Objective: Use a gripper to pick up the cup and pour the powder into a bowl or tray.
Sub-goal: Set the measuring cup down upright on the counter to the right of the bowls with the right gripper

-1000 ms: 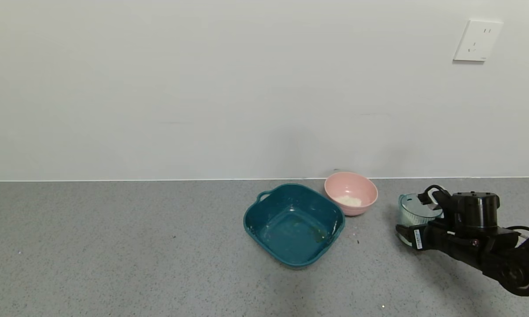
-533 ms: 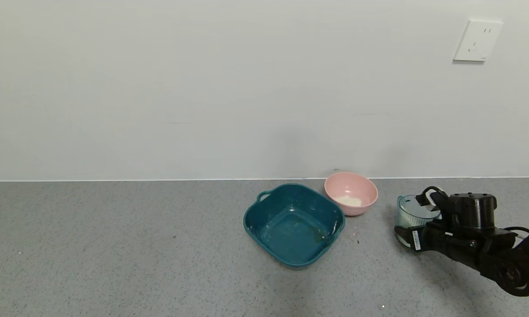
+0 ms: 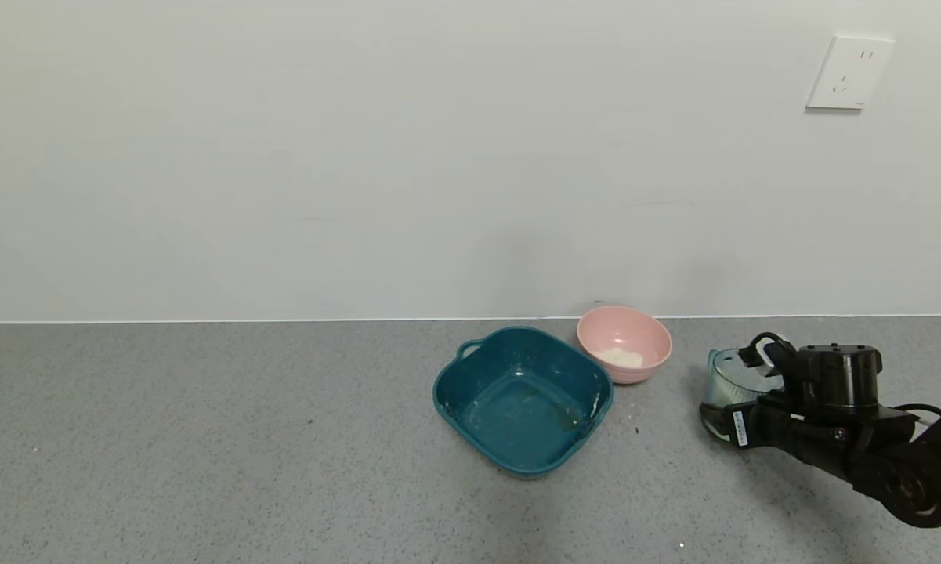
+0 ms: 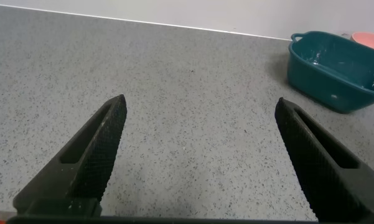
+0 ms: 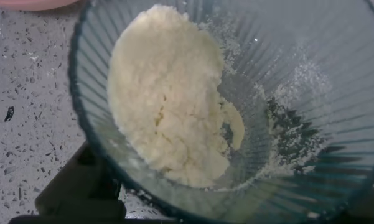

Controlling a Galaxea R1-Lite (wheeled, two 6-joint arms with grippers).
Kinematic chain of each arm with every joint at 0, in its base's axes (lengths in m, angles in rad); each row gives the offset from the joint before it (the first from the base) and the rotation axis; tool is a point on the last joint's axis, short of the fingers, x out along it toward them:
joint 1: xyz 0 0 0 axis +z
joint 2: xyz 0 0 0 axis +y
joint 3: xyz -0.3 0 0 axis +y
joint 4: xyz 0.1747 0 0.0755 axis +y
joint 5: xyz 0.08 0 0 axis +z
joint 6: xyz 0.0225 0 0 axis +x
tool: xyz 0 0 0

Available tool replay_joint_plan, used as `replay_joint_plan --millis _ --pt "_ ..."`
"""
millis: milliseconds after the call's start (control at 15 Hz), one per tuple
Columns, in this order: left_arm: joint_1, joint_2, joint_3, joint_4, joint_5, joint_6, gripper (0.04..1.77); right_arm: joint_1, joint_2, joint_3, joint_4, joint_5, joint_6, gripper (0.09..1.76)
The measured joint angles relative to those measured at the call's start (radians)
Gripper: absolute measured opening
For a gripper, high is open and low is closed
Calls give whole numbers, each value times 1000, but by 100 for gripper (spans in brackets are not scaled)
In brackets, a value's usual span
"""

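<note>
Around the cup, my right claw has opened a little wider since a second ago, so no carry toward the pink bowl is under way. Powder sits heaped inside (tilted toward one wall). The forearm lies low, reaching left. My left claw hangs parked, fingers wide.

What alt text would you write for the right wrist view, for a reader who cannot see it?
Close view into a ribbed, blue-green transparent cup holding a heap of off-white powder, with loose grains stuck to its inner wall. Grey speckled countertop shows beside it, and a dark part of the right hand lies under the cup's rim.
</note>
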Motion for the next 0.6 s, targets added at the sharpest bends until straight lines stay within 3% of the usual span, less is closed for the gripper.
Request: replay_joint_plan --millis 600 --pt "0 0 0 0 0 0 172 6 -29 23 14 0 4 164"
